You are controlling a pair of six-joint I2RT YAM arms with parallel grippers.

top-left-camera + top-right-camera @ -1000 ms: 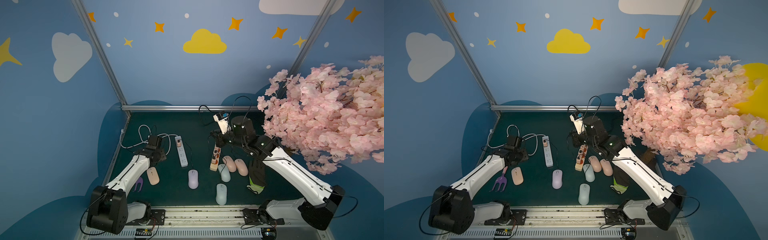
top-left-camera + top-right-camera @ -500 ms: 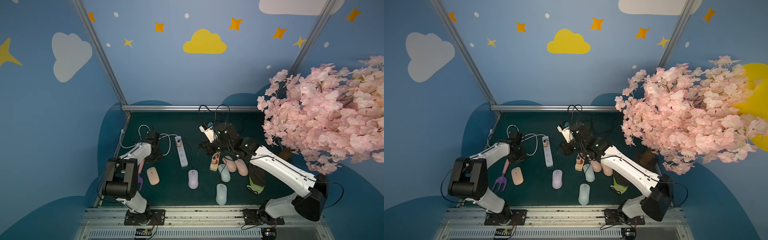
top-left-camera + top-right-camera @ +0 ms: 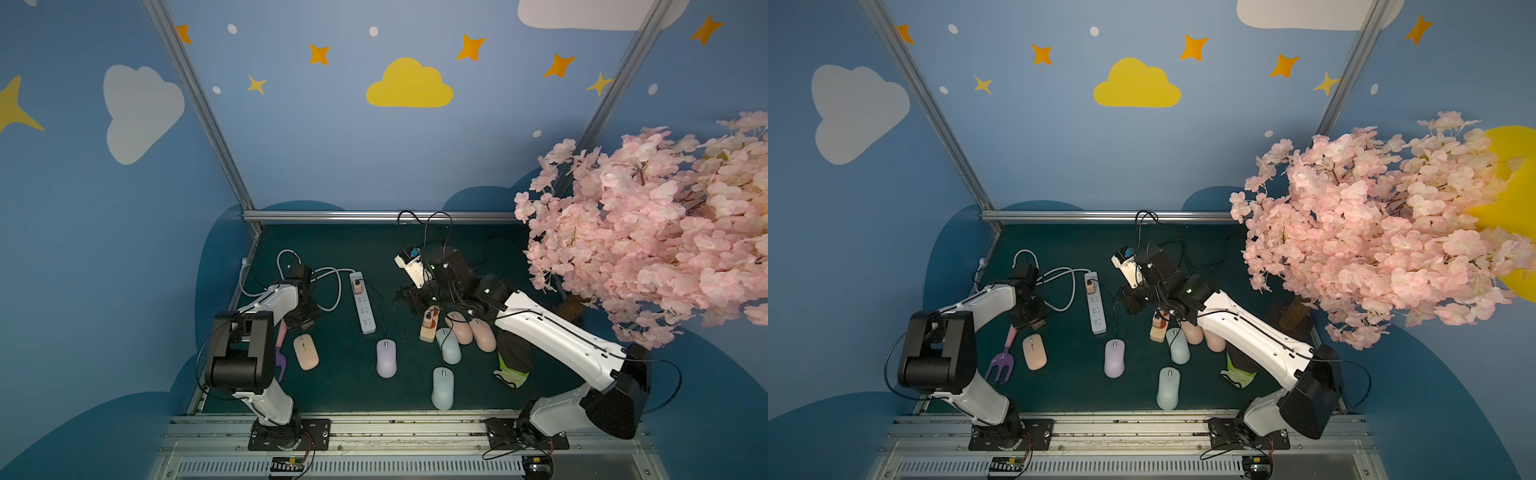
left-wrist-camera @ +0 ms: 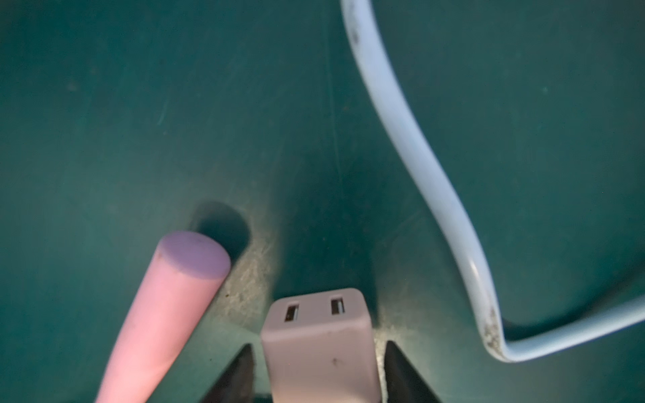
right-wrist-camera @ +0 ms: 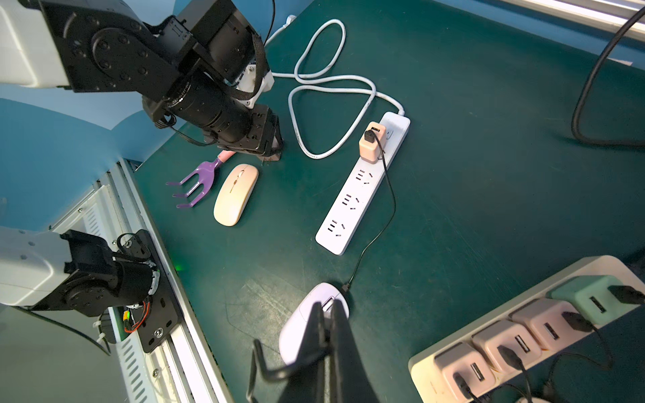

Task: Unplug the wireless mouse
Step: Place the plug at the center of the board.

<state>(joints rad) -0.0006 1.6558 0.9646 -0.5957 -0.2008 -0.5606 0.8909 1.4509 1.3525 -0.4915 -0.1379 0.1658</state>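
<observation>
The left gripper [image 4: 318, 344] sits low on the green mat [image 3: 340, 399] at the left of the table. Its jaws are released, and the two black fingers [image 4: 241, 373] stand either side of a pale charger block [image 4: 319, 352] with a thin gap on each side. The block's two USB ports face toward the wrist camera. Just beside the block lies the pink handle of a purple toy fork [image 3: 1003, 357], and a white cable [image 4: 419, 157] curves past on the other side. A peach mouse [image 3: 306, 352] lies near this gripper, next to the fork's prongs. The white cable loops to a white power strip [image 3: 365, 307], which carries a peach charger [image 5: 372, 142] in its far socket. A thin black lead runs from that charger to a lilac mouse [image 3: 386, 358], which lies on the mat near the strip's near end. The right gripper [image 5: 327, 308] hangs above the mat by the far end of a beige power strip [image 5: 593, 261], with its jaws clenched together. A thin black wire bends beside its fingers, but whether it is pinched cannot be told. The beige strip holds three pink chargers and a mint one, each with a black lead. Two pink mice [image 3: 459, 328] and two pale blue mice [image 3: 442, 388] lie beside it, near a pink blossom tree [image 3: 648, 232].
</observation>
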